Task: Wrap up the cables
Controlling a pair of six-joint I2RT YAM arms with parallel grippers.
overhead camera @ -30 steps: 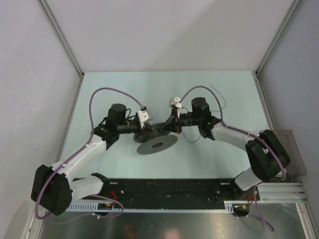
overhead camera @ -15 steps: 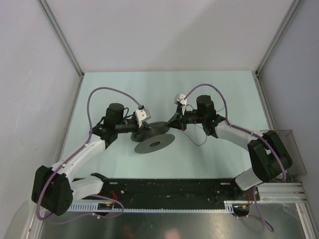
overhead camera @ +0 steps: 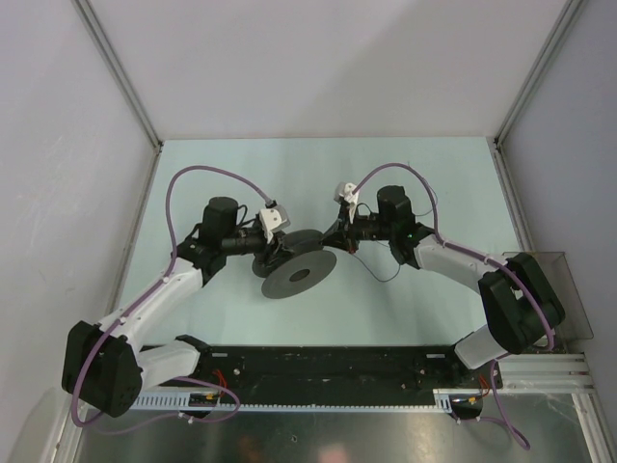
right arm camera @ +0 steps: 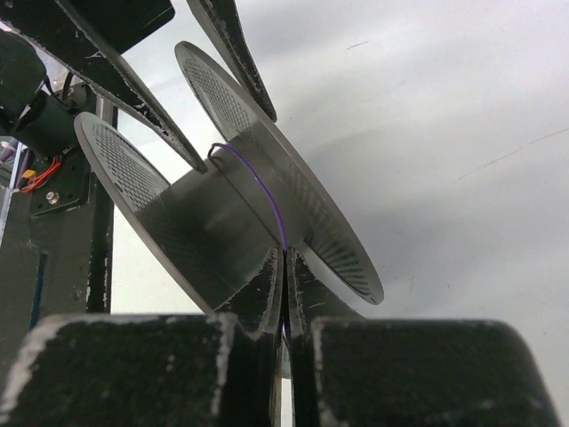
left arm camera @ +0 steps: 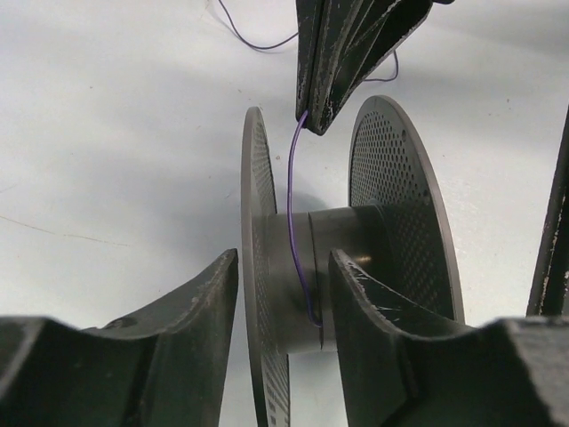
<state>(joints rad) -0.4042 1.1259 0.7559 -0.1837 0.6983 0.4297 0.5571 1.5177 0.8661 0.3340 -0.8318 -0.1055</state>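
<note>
The dark grey spool stands on edge on the table. My left gripper is partly open at the spool, with one perforated flange between its fingers. The cable is a thin purple wire that runs from the hub up into my right gripper. My right gripper is shut on the wire just off the hub, between the two flanges. The wire's loose tail curls on the table below my right arm.
The pale green table is walled on three sides. A clear plastic plate stands at the right edge. A black rail with the arm bases runs along the front.
My left gripper has opened at the spool. The wire's loose tail has stayed about where it was, below my right arm.
</note>
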